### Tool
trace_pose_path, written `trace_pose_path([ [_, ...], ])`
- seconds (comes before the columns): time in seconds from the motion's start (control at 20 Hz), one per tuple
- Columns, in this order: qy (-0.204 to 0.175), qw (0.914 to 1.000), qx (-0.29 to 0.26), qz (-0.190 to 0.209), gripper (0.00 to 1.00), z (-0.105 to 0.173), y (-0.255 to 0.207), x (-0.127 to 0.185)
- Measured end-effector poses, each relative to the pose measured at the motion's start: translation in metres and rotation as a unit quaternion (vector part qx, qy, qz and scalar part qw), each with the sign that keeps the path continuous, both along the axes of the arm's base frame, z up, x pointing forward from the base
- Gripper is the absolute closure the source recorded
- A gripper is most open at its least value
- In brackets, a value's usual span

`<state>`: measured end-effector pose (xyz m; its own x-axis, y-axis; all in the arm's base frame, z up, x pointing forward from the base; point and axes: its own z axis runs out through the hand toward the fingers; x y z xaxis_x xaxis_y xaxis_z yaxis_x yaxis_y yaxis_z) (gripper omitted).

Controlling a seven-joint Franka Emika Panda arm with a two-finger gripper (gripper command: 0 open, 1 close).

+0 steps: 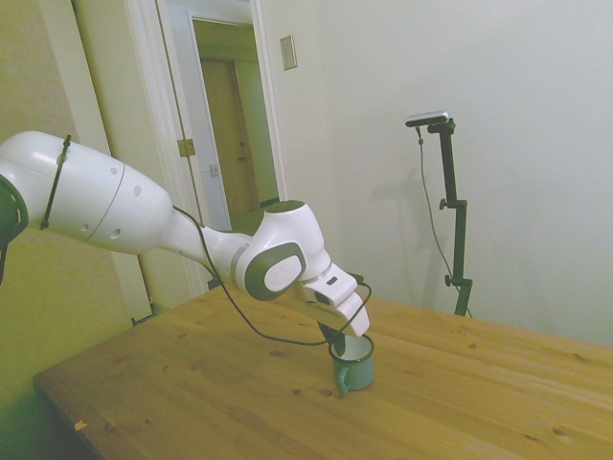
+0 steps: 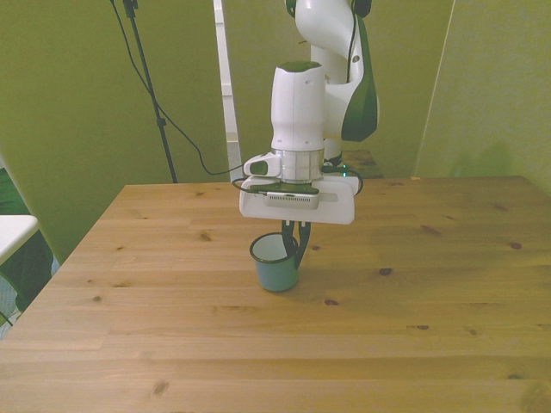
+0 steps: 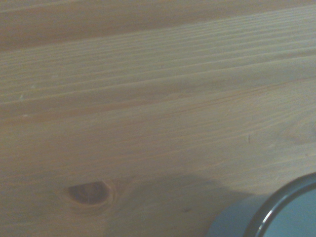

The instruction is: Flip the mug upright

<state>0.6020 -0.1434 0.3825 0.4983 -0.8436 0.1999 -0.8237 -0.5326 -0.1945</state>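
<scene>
On table [image 2: 172,327], mug [image 2: 275,262] upright w/ hand [image 2: 299,249] on rim.

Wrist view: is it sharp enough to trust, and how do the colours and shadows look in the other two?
Wrist view: soft, only the mug rim and its shadow on the table readable. Front view: sharp, strong yellow-green cast, mug clear beneath the gripper. Side view: pale and washed out, the mug still distinct.

White arm is stretched out low, wrist bent so the end effector [image 2: 294,243] points straight down. Its dark fingers [image 2: 301,239] sit close together, pinching something thin between them.
</scene>
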Motion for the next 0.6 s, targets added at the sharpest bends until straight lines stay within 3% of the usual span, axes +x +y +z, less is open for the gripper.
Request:
trace_pose_path([
  [0.6, 0.009, 0.9999, 0.005, 0.0, 0.0, 0.011, 0.0, 0.003],
])
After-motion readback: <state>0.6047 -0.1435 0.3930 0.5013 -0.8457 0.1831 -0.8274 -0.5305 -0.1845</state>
